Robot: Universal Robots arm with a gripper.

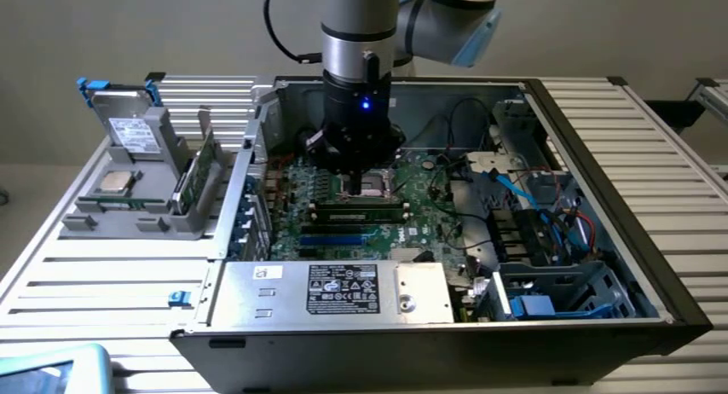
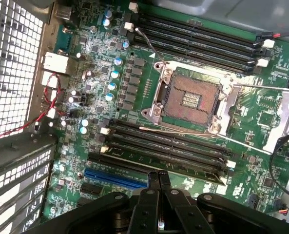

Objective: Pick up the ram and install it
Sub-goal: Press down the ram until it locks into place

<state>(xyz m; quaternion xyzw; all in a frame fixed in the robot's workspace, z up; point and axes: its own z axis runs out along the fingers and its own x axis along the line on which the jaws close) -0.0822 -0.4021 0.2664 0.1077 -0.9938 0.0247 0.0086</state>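
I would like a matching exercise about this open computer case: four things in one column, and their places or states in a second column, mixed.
Things:
1. green ram stick
2. square silver processor chip
3. black gripper
4. empty metal processor socket

Places or states:
A. lying on the grey holder outside the case
B. shut, above the motherboard, holding nothing
C. seated in a black memory slot
D. between two banks of memory slots

Pairs: 1-C, 2-A, 3-B, 4-D
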